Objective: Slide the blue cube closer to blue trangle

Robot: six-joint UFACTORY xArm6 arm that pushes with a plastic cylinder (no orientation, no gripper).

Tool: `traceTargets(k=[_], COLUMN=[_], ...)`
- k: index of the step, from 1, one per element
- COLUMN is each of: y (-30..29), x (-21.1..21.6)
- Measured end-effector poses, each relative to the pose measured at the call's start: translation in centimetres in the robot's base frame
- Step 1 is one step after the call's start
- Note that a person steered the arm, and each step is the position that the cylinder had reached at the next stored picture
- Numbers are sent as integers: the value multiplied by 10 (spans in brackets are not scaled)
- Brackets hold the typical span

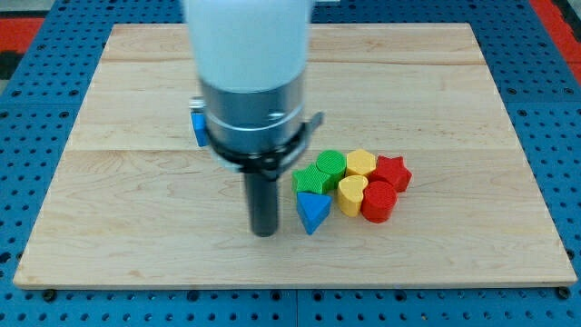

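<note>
Our tip (264, 232) on counter (136, 254), just left of blue triangle (312, 212). No jaws; rod holds nothing. Green, yellow, red blocks cluster behind triangle. Blue cube (198, 127) farther back, mostly hidden behind arm. Likely light, rigid, slides easily; push far-left face squarely, else it spins.

One raised, downward-tilted view across the whole wooden board (436, 82), arm looming close at the top.
</note>
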State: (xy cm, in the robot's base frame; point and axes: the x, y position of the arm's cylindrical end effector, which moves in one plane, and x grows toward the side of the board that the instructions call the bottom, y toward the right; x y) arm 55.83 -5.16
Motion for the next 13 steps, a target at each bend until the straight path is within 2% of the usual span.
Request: traceTargets(k=[2, 3, 5, 6, 7, 9, 11, 13], y=[-126, -173, -203, -114, -47, -81, -62, -125], x=[-8, -54, -191, -202, -185, -157, -78, -45])
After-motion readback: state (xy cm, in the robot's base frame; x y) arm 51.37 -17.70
